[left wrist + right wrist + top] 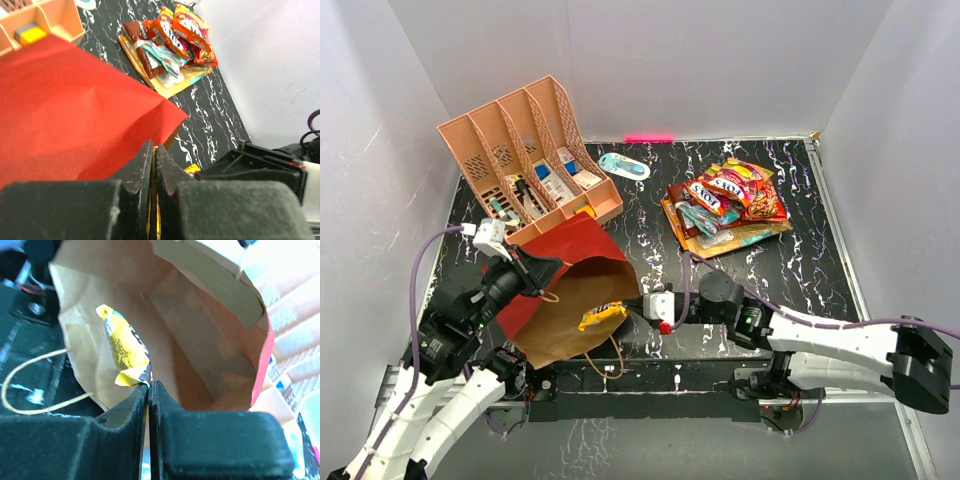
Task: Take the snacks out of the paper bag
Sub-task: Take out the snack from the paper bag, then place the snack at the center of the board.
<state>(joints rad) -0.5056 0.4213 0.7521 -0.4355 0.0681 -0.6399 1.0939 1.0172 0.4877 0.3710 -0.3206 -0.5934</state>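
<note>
Currently, at the far left of the overhead view, your left gripper [542,275] has its fingers pressed together on the rim of the paper bag [575,250]. The left wrist view shows a thin strip of tan paper pinched between them. Behind this arm, a peach organizer [525,160] stands at the back left of the black marbled table [650,225], touching the bag's far edge.

The dark-red bag lies on its side, tilted, and its brown mouth opens toward the right and toward you. One tan cord handle [610,360] loops out onto the table in front of it. A yellow packet [602,317] sits just inside the lower lip of the mouth.

Just right of the mouth, your right gripper [632,312] reaches in low. In its wrist view the two fingers are closed tight, nipping the bottom corner of the yellow packet. The rest of the bag's interior in that view is bare brown paper.

Farther right and back, well apart from the bag, a pile of snacks [728,205] lies on the table: orange, dark red, teal and gold packets overlapping. A light-blue oval object [623,166] rests between the organizer and that pile.
</note>
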